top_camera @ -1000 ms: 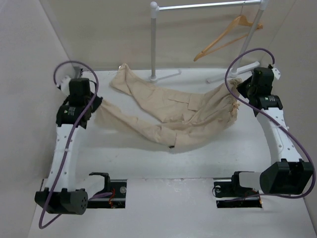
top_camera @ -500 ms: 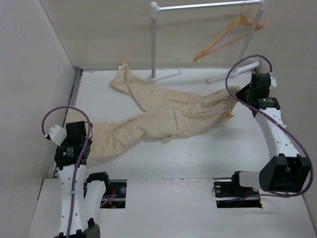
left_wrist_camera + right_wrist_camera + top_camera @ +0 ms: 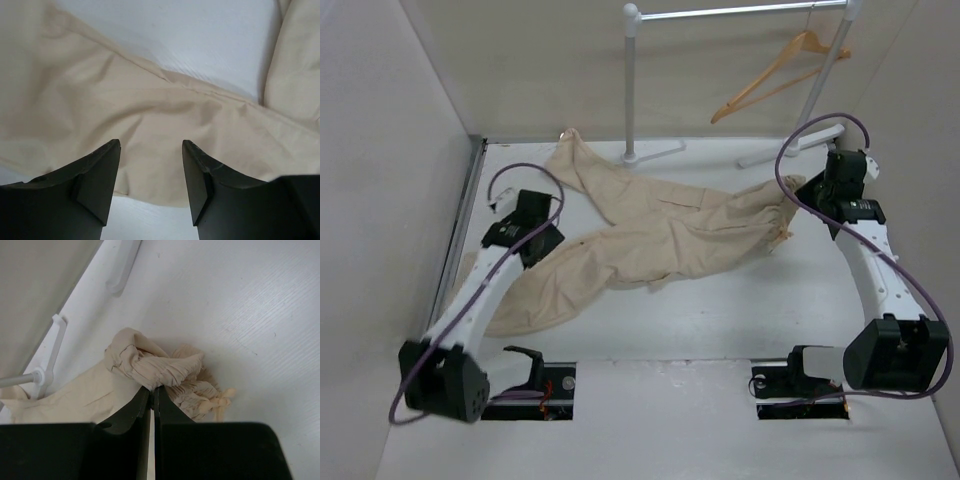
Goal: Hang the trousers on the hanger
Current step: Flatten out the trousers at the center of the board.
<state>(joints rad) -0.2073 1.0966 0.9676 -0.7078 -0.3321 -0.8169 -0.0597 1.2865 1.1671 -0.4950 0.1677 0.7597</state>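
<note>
The beige trousers (image 3: 660, 235) lie spread over the white table, one leg reaching to the back left and the other to the front left. My left gripper (image 3: 542, 250) hovers over the front-left leg; in the left wrist view its jaws (image 3: 151, 145) stand open, nothing between them and cloth (image 3: 165, 110) below. My right gripper (image 3: 802, 192) is shut on the bunched waistband (image 3: 165, 370) at the right end, with the drawstring knot (image 3: 225, 395) hanging beside it. The light-wood hanger (image 3: 775, 75) hangs from the rail at the back right.
The white garment rail (image 3: 720, 12) stands at the back, its left post (image 3: 630, 80) and feet (image 3: 655, 152) on the table just behind the trousers. A wall runs close along the left side. Two dark openings (image 3: 535, 385) lie by the arm bases.
My left gripper has opened and let go of the trouser leg, which now lies flat at the front left. The left arm swung forward and back over the leg. The right gripper keeps its hold.
</note>
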